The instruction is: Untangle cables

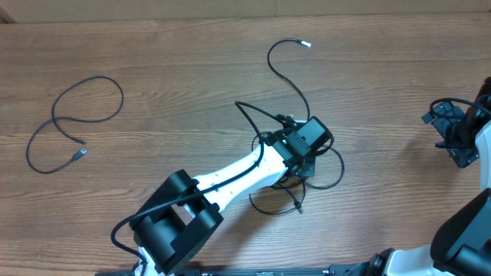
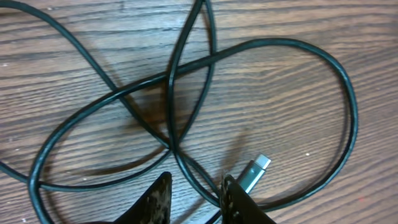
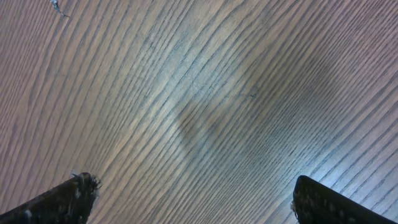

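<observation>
Closest to my left wrist camera are the two dark fingertips (image 2: 160,194) of my left gripper (image 2: 196,182), poking up from the bottom edge. They stand a little apart, not clamped. One thin black strand (image 2: 186,169) runs down through the gap between them; whether it brushes the right-hand pad I cannot tell. Just right of that pad lies a grey metal plug (image 2: 255,173), tilted, its tip pointing up and right. A wide loop (image 2: 348,112) sweeps round the right side. Several strands cross one another just above my fingertips.

From overhead, a single cable (image 1: 55,115) lies on its own at the far left of the wooden table (image 1: 176,46). It is loosely curled, with a small plug (image 1: 79,154) at one end, well apart from everything else. My left arm (image 1: 230,176) reaches in from the bottom edge to the middle of the table, where the tangle of cables (image 1: 341,167) sits beneath and around its wrist. One strand rises out of the tangle toward the far edge and ends in a pale-tipped plug (image 1: 305,44). At the far right my right gripper (image 1: 451,138) hovers well apart from the cables. Its wrist view shows the jaws spread wide over bare wood, holding nothing.
</observation>
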Robot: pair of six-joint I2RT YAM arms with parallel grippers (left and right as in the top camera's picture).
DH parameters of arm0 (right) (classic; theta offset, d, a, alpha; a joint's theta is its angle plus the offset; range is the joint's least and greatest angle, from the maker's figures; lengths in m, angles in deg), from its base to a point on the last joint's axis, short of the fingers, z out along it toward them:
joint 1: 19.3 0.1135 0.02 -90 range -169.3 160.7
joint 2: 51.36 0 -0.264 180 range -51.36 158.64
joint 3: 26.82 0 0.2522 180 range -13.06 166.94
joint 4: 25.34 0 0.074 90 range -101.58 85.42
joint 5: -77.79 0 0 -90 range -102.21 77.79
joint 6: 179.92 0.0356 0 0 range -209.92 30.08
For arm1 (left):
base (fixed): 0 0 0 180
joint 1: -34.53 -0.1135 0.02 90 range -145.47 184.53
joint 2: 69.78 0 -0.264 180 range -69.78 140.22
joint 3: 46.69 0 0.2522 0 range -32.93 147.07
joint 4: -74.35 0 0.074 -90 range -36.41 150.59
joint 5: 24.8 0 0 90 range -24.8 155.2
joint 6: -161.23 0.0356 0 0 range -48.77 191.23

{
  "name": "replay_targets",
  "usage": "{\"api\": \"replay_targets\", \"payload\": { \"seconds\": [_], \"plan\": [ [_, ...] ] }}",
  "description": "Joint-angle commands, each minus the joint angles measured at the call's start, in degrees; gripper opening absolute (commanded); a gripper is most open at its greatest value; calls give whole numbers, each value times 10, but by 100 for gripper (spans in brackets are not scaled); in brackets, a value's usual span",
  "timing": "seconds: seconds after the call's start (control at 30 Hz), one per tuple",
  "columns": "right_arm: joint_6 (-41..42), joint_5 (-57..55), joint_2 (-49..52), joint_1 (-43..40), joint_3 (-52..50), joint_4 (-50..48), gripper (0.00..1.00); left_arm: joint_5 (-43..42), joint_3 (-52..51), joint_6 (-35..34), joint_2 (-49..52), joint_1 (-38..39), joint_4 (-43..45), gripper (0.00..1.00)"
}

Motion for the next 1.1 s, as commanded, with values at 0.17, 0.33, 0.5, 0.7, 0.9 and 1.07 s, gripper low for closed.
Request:
{"api": "replay_targets", "payload": {
  "seconds": [0.17, 0.33, 0.5, 0.7, 0.9, 1.07],
  "plan": [
    [0, -4, -3, -1, -1, -2, 100, 12, 3, -8, 12, 18, 9, 24],
    [0, -4, -3, -1, -1, -2, 100, 12, 3, -8, 41, 19, 12, 25],
    [0, -4, -3, -1, -1, -2, 100, 11, 3, -8, 52, 14, 24, 27],
    [0, -4, -3, -1, -1, -2, 100, -8, 3, -8, 52, 16, 19, 27],
    [0, -4, -3, -1, -1, -2, 100, 1, 3, -8, 52, 27, 17, 24],
    [0, -4, -3, -1, -1, -2, 100, 12, 3, -8, 52, 26, 23, 22]
  ]
}}
